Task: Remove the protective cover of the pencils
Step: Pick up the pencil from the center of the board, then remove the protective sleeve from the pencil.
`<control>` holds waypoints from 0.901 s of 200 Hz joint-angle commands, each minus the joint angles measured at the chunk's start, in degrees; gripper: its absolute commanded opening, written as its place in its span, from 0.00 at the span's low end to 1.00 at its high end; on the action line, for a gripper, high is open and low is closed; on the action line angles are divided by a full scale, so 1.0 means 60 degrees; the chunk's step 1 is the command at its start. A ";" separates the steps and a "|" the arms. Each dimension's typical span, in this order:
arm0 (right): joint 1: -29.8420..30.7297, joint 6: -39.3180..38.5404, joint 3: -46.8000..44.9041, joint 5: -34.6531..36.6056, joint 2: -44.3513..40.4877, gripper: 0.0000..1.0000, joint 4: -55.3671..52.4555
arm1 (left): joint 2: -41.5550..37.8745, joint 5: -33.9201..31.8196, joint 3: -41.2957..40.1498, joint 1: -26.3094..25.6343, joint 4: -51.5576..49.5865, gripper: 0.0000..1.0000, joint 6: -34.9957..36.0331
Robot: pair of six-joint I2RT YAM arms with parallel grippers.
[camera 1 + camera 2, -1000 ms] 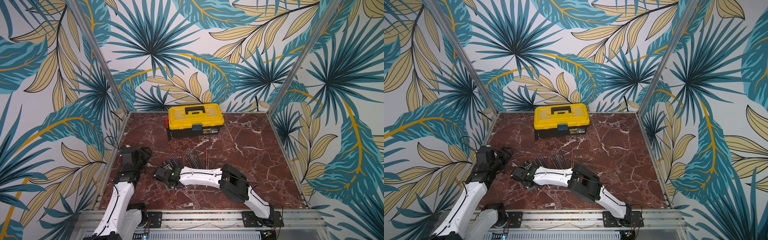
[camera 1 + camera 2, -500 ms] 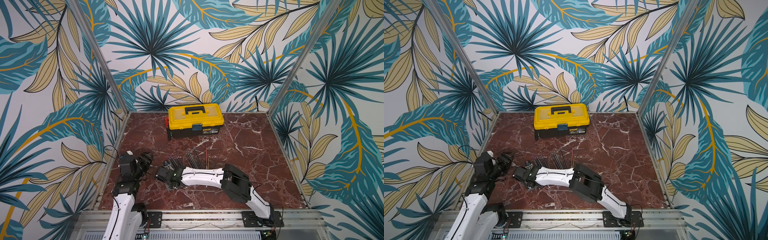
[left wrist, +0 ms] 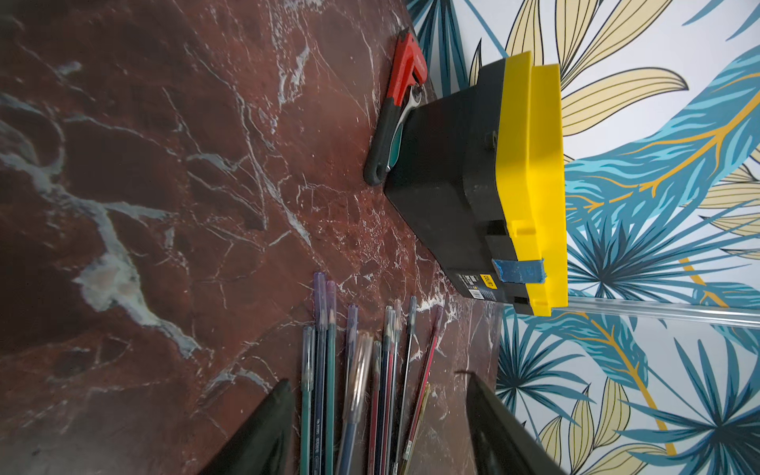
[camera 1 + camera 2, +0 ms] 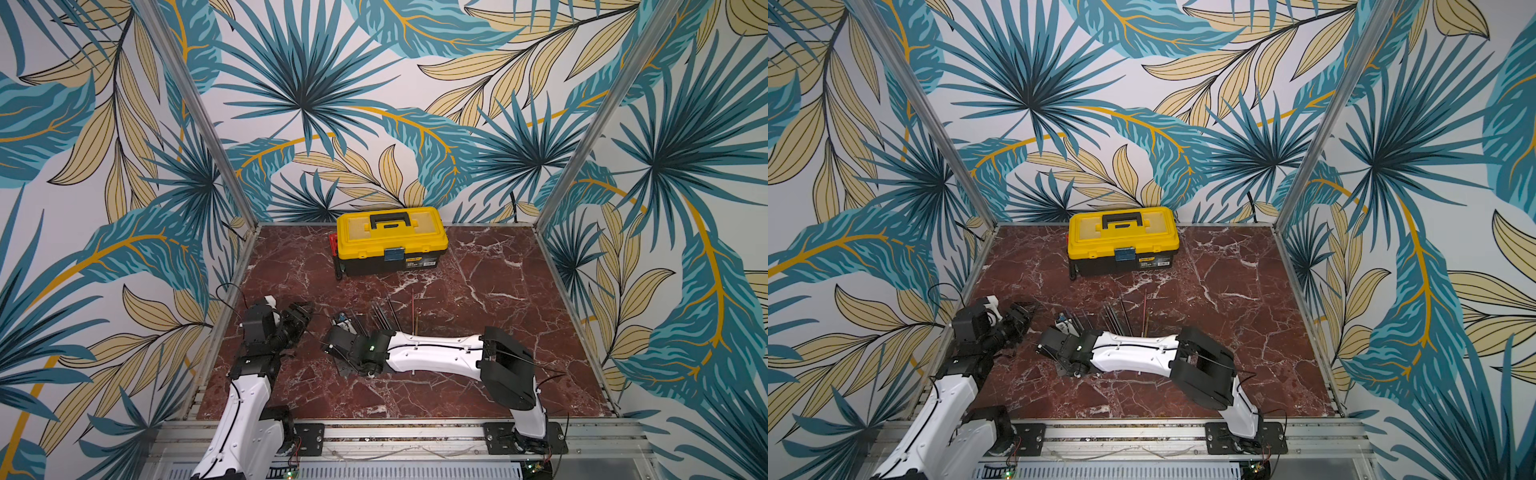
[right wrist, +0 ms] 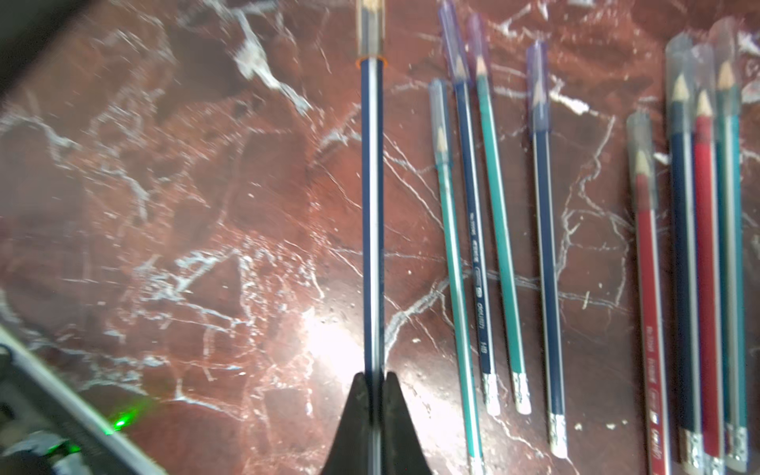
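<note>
While the black right gripper (image 5: 372, 384) is clamped on one dark blue pencil (image 5: 372, 214) at the end away from its tip, where a clear plastic cap (image 5: 371, 28) sits, the black left gripper (image 3: 376, 380) stands wide and empty. The other slim blue, green and red pencils (image 5: 497, 230), capped too, lie side by side on the red-brown marble tabletop (image 4: 478, 291), left of its middle
</note>
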 commanded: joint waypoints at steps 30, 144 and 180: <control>-0.0024 -0.0045 -0.0369 -0.0340 -0.0393 0.00 0.0417 | 0.0324 0.0656 -0.0007 -0.0139 0.0957 0.57 0.0498; -0.0024 -0.0275 -0.0393 -0.0464 -0.0907 0.00 0.0420 | 0.1366 0.0265 0.0383 -0.0906 0.0958 0.51 0.0925; -0.0031 -0.0311 -0.0345 -0.0624 -0.0821 0.00 0.0525 | 0.1627 0.0313 0.0486 -0.0950 0.0958 0.39 0.0935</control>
